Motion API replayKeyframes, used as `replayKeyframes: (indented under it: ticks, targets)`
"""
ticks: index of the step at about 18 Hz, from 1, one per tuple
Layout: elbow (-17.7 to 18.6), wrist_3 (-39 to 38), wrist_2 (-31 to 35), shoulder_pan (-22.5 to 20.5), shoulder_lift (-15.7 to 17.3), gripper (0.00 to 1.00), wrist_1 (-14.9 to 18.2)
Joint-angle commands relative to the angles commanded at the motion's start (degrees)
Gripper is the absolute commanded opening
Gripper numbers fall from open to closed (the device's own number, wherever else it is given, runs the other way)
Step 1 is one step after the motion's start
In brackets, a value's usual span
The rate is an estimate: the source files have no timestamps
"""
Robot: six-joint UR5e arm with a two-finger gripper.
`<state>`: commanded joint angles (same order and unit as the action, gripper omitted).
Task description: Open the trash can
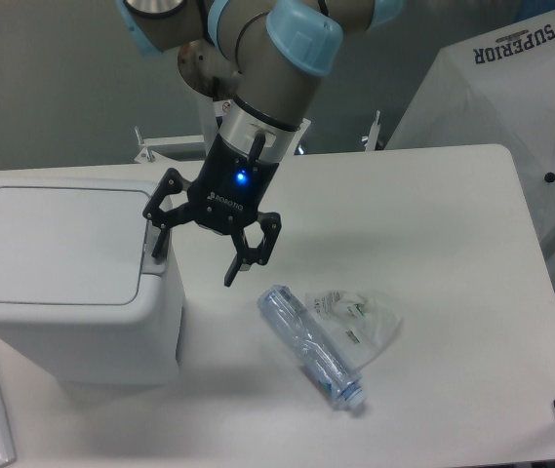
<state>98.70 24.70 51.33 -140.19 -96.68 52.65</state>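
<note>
Your claw [192, 255] hangs wide open and empty; the bin's [72, 283] grey tab [154, 247] sits right under its bin-side finger.

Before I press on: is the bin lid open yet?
Shut. The lid lies flat on the trash can; the open gripper hovers by its tab.

Trash can [62, 283] left edge cut off
</note>
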Motion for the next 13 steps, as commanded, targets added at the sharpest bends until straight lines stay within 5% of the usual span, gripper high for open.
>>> replayKeyframes:
  ticks: [8, 13]
  targets:
    - [-4.1, 0.0, 0.1, -0.5, 0.0, 1.00, -0.3]
    - [-9.9, 0.8, 0.1, -5.7, -2.2, 1.00, -1.0]
